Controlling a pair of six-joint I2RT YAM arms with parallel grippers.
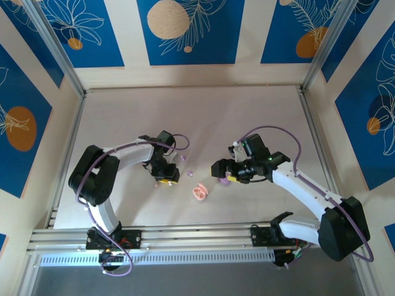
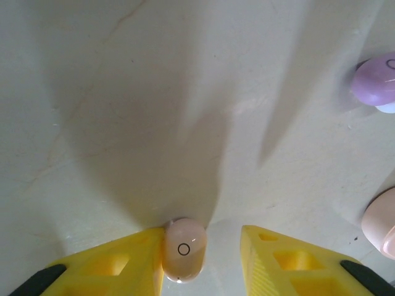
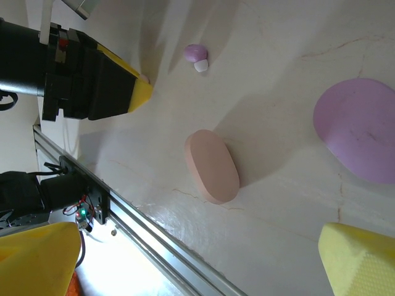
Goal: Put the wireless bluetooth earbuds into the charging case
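A pale pink earbud (image 2: 183, 250) lies on the table between the yellow fingers of my left gripper (image 2: 202, 239). It touches the left finger, and a gap separates it from the right finger, so the jaws stand open. A purple earbud (image 2: 376, 85) lies further off, also in the right wrist view (image 3: 197, 57). The pink charging case (image 3: 212, 165) lies between my grippers, and the purple case (image 3: 358, 129) lies under my right gripper (image 3: 200, 246), which hovers wide open with nothing in it. From above, the left gripper (image 1: 165, 176) is left of the pink case (image 1: 200, 192).
A second purple earbud (image 1: 182, 158) lies behind the left gripper. The metal rail (image 1: 197, 237) runs along the table's near edge, close to the pink case. The white table (image 1: 197, 117) stretches back to the walls.
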